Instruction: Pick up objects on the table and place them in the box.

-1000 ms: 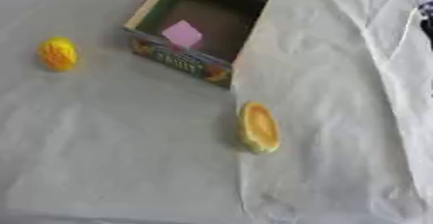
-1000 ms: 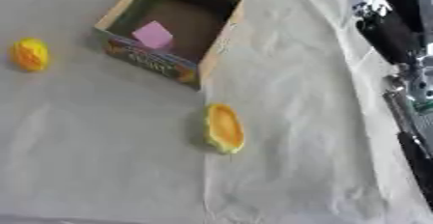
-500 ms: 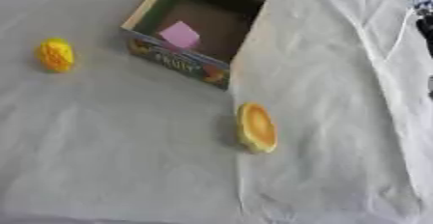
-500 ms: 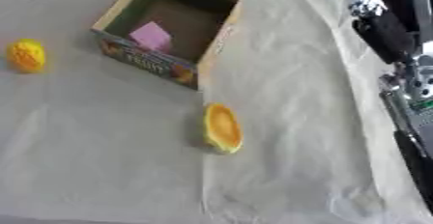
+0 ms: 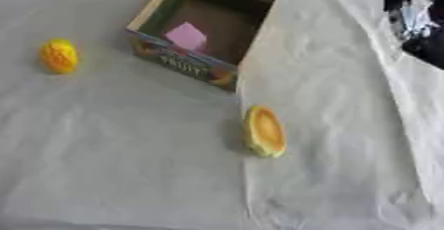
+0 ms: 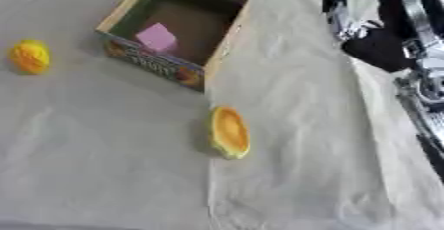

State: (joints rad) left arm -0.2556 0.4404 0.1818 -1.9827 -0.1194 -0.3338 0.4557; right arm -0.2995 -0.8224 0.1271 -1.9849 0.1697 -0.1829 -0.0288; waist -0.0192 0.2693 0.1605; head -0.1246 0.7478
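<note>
An orange-and-yellow oval fruit half (image 6: 229, 133) lies on the cloth-covered bench (image 6: 104, 174) just in front of the open cardboard box (image 6: 227, 30), which holds a pink cube (image 6: 157, 37); a round yellow fruit (image 6: 30, 55) sits well to the left. Both fruits look light and rigid, best pinched across the narrow sides. The box's label appears to read "FRUIT"; the right hand (image 6: 347, 13) hangs at the upper right, and I cannot tell how its fingers are set.

The table (image 5: 104, 174) is covered with wrinkled pale cloth. Resting on it: 1 open box (image 5: 204, 29) at the far centre, 1 yellow round fruit (image 5: 59, 55) at the left, 1 orange-faced fruit half (image 5: 264, 131) near the centre.
</note>
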